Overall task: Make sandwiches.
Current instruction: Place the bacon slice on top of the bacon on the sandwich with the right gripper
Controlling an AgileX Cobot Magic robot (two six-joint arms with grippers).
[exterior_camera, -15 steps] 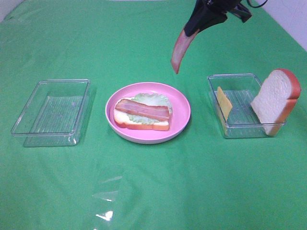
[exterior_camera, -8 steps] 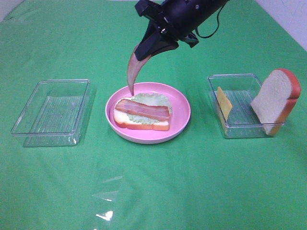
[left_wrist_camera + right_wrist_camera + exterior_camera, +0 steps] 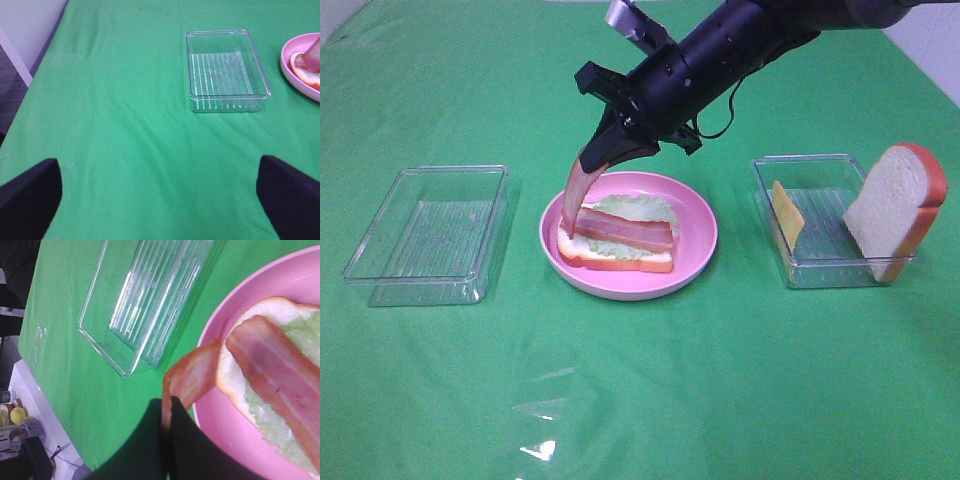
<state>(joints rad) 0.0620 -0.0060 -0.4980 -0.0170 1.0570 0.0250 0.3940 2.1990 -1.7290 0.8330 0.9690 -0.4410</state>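
On the pink plate [image 3: 695, 215] lies a half-built sandwich [image 3: 616, 240]: a white bread slice with lettuce and one bacon strip on top, also seen as the sandwich [image 3: 270, 390] in the right wrist view. My right gripper [image 3: 610, 150] reaches across the middle and is shut on a second bacon strip [image 3: 573, 195], which hangs down with its free end at the sandwich's left end. That bacon strip [image 3: 192, 377] sits pinched in my right gripper [image 3: 167, 407]. My left gripper [image 3: 160, 192] stands open over bare cloth, well away from the plate [image 3: 295, 72].
An empty clear tray [image 3: 430, 230] stands left of the plate. At the right, another clear tray [image 3: 800, 260] holds a yellow cheese slice [image 3: 785, 215] and an upright bread slice [image 3: 895, 210]. Green cloth covers the table.
My right gripper has swung left and down from above the right tray side, carrying the bacon strip to the plate's left edge. The left arm has not moved.
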